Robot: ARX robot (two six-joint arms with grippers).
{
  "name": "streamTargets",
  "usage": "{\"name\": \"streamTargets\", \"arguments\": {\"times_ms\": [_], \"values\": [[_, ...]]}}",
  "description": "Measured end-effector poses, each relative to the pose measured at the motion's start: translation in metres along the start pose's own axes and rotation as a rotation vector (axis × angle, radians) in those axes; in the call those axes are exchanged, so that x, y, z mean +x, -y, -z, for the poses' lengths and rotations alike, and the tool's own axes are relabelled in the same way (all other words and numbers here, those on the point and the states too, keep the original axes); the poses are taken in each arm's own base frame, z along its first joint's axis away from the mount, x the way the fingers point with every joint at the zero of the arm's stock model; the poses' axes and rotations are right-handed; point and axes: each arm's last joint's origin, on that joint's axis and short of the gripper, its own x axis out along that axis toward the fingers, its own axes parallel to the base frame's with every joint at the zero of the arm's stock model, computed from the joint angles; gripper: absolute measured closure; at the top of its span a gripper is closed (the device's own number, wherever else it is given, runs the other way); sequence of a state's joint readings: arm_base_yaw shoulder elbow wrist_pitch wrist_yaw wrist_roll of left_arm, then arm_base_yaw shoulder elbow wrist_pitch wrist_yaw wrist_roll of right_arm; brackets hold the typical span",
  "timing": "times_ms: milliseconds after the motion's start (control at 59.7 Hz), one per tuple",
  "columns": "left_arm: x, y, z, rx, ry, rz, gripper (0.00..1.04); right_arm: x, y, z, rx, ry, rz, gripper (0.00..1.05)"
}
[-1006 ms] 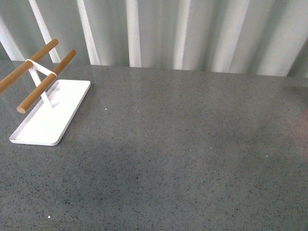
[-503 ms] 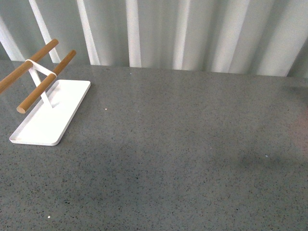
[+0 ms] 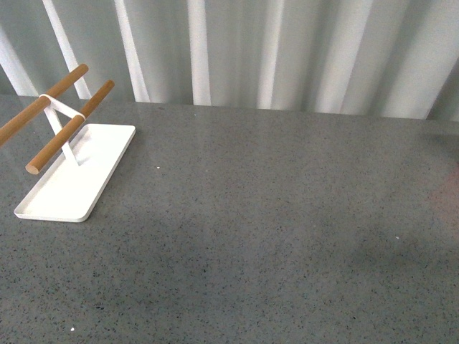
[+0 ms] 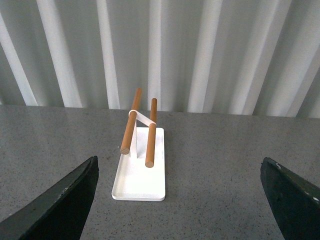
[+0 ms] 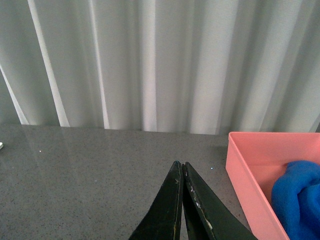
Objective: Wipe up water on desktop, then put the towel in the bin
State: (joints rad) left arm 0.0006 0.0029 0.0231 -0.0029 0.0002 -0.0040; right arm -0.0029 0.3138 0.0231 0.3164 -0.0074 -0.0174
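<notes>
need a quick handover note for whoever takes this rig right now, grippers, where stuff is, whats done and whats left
Left gripper: open, empty, facing the white tray with its rack of two wooden rods.
Right gripper: shut, empty, above the desktop beside the pink bin.
Towel: already inside the bin.
Done: no water shows on the desktop in the front view, and the towel is binned.
Left: nothing obvious; check the desktop for leftover wet patches, since only part of it is in view.

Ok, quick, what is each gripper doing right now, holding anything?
Left gripper: open, fingers spread wide, holding nothing.
Right gripper: closed, fingers pressed together, holding nothing; the towel lies in the pink bin.
</notes>
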Motion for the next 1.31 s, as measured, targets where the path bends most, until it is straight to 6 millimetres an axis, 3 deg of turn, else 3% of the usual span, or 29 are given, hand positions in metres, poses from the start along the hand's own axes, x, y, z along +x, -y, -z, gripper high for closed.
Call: {"name": "streamTargets", "arguments": {"times_ms": [754, 1006, 1089, 1274, 1307], "values": [[0.000, 0.000, 0.000, 0.000, 0.002, 0.000, 0.07, -0.021, 0.000, 0.003, 0.006, -0.007, 0.003, 1.02], [0.000, 0.000, 0.000, 0.000, 0.002, 0.000, 0.07, -0.021, 0.000, 0.003, 0.007, -0.006, 0.003, 0.59], [0.000, 0.000, 0.000, 0.000, 0.002, 0.000, 0.07, -0.021, 0.000, 0.003, 0.007, -0.006, 0.003, 0.38], [0.000, 0.000, 0.000, 0.000, 0.002, 0.000, 0.07, -0.021, 0.000, 0.003, 0.007, -0.006, 0.003, 0.06], [0.000, 0.000, 0.000, 0.000, 0.002, 0.000, 0.07, -0.021, 0.000, 0.003, 0.008, -0.006, 0.003, 0.05]]}}
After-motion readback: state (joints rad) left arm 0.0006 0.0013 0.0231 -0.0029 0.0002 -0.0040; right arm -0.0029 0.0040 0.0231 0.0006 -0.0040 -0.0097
